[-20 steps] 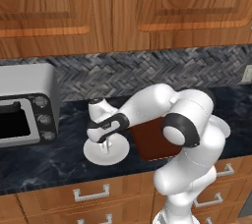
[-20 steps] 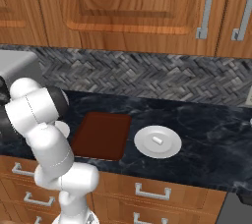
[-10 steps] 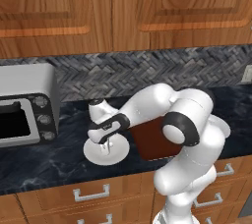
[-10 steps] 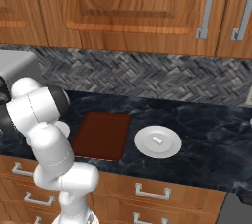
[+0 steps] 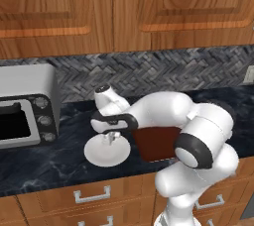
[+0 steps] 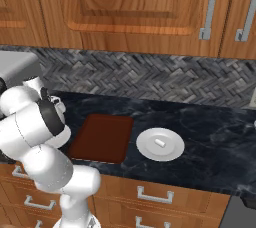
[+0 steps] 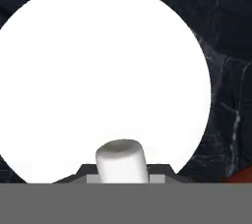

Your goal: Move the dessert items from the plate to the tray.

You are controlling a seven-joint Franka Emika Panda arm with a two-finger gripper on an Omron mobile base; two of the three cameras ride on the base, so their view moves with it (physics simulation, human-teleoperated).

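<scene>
In the hand view a small white marshmallow stands upright between my two dark fingertips, its sides touching both pads. My gripper is shut on it, raised over the back right part of the round white plate. In the left base view the gripper points down onto the plate, and the dark reddish-brown tray lies just right of it, partly behind my arm. In the right base view the tray lies beside the plate, where a small white piece shows.
A silver toaster oven stands on the dark stone counter left of the plate. A herringbone backsplash and wooden cabinets rise behind. Drawers run below the counter's front edge.
</scene>
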